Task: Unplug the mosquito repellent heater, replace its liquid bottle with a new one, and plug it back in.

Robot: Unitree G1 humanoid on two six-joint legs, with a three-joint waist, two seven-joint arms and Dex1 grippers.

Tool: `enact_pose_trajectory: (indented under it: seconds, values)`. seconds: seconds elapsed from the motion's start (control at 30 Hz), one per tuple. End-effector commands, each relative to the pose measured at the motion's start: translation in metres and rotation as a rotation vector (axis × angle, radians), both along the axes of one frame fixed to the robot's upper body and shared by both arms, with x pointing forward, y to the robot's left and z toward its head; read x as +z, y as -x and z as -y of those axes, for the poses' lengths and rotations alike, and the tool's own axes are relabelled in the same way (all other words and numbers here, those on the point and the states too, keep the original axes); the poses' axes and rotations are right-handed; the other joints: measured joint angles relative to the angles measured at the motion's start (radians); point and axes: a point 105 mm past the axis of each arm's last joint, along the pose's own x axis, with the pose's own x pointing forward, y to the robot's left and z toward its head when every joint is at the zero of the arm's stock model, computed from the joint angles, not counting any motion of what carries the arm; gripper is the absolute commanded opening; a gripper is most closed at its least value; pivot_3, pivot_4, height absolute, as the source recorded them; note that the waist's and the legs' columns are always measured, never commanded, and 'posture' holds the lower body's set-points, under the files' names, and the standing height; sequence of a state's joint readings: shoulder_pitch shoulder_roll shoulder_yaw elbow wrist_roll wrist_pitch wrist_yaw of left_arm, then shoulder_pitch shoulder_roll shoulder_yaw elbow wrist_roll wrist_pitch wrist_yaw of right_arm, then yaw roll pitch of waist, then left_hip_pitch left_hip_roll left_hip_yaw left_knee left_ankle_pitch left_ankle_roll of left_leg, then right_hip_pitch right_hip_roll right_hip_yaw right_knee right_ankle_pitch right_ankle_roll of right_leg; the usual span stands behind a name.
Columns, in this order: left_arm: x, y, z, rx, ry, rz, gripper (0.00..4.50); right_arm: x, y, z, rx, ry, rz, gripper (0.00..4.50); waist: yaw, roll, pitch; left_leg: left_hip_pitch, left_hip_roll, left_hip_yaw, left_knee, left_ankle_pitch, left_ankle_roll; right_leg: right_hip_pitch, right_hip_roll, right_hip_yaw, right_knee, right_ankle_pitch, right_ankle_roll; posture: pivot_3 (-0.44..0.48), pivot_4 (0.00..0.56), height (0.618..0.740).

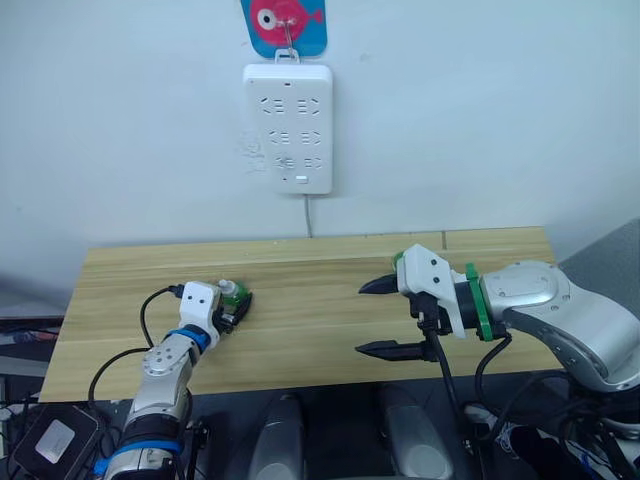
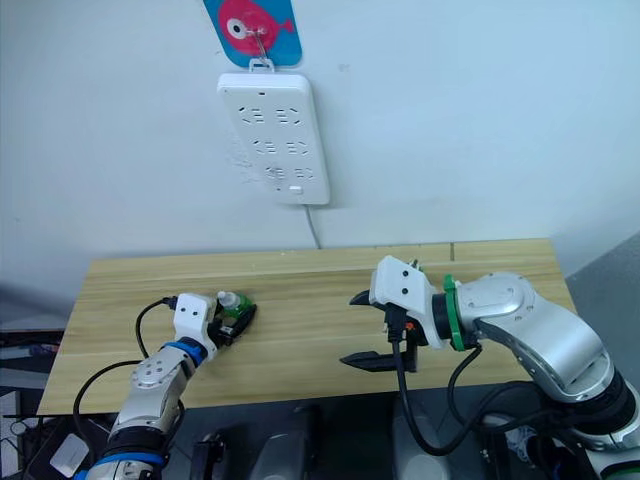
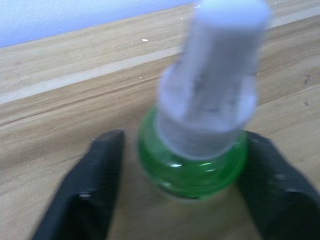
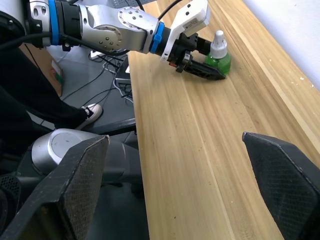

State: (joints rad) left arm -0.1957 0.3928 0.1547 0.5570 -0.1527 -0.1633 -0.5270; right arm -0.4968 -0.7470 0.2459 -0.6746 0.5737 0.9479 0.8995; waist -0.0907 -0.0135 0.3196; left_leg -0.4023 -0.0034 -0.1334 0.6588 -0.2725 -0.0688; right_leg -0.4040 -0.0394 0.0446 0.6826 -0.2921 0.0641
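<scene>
On the wooden surface point(image 1: 300, 330), the left end effector point(image 3: 175, 165) straddles the green bottle point(image 3: 195, 150), fingers open either side, so it should close squarely; the right end effector point(image 1: 385, 318) hangs wide open, empty.

White power strip point(image 1: 288, 127) hangs on the wall (fish-shaped hook point(image 1: 285, 20) above).

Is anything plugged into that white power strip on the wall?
No, the power strip shows bare sockets, with just its own cord hanging below.

The bottle point(image 3: 200, 125) is blurred, its cap top cut off.
</scene>
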Motion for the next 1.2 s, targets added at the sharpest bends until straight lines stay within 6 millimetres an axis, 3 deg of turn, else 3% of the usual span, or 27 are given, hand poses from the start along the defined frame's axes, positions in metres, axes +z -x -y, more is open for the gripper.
enact_pose_trajectory:
  seconds: [0.03, 0.13, 0.3, 0.5, 0.63, 0.83, 1.2]
  values:
    - [-0.021, 0.016, 0.003, -0.024, -0.011, -0.073, 2.21, 0.008, 0.004, 0.0, 0.017, -0.015, 0.049, 4.5, 0.0, 0.0, 0.0, 0.0, 0.0, 0.0, 0.0, 0.0, 0.0, 0.0, 0.0, 0.0, 0.0, 0.0, 0.0, -0.173, 0.371, 0.734]
    - [-0.012, 0.018, 0.004, -0.071, -0.039, -0.042, 2.21, 0.01, -0.001, 0.0, 0.006, -0.024, 0.093, 4.5, 0.0, 0.0, 0.0, 0.0, 0.0, 0.0, -0.001, 0.0, 0.0, 0.0, 0.0, 0.0, 0.0, 0.0, 0.0, -0.165, 0.364, 0.734]
    - [0.039, 0.008, 0.02, -0.256, -0.085, 0.074, 2.21, 0.01, -0.01, -0.003, -0.02, -0.059, 0.126, 4.5, 0.001, 0.0, 0.0, -0.001, 0.001, -0.001, -0.002, 0.0, 0.0, -0.001, 0.0, -0.001, -0.001, 0.0, 0.0, -0.141, 0.333, 0.734]
    - [0.097, 0.018, 0.089, -0.756, -0.124, 0.034, 2.21, 0.019, -0.025, -0.01, -0.069, -0.13, 0.145, 4.5, 0.005, -0.001, 0.0, -0.004, -0.001, -0.002, -0.001, 0.001, -0.001, -0.002, 0.0, -0.001, -0.002, 0.001, 0.002, -0.136, 0.305, 0.734]
    - [0.125, 0.025, 0.119, -0.945, -0.157, 0.028, 2.21, 0.026, -0.032, -0.015, -0.067, -0.153, 0.144, 4.5, 0.002, -0.001, 0.0, -0.005, -0.001, -0.002, -0.001, 0.001, -0.001, -0.003, 0.0, -0.001, -0.002, 0.001, 0.002, -0.148, 0.289, 0.734]
    - [0.148, 0.03, 0.143, -1.09, -0.165, 0.013, 2.21, 0.033, -0.04, -0.029, -0.06, -0.197, 0.147, 4.5, -0.015, -0.001, 0.0, -0.007, 0.0, -0.002, -0.001, 0.001, -0.001, -0.006, 0.001, -0.002, -0.001, 0.001, 0.002, -0.164, 0.274, 0.734]
    - [0.156, 0.027, 0.146, -1.161, -0.214, 0.03, 2.21, 0.032, -0.048, -0.051, -0.057, -0.233, 0.16, 4.5, -0.024, -0.001, 0.0, -0.008, -0.001, -0.002, 0.001, 0.002, -0.004, -0.007, 0.001, -0.002, -0.001, 0.001, 0.002, -0.168, 0.263, 0.734]
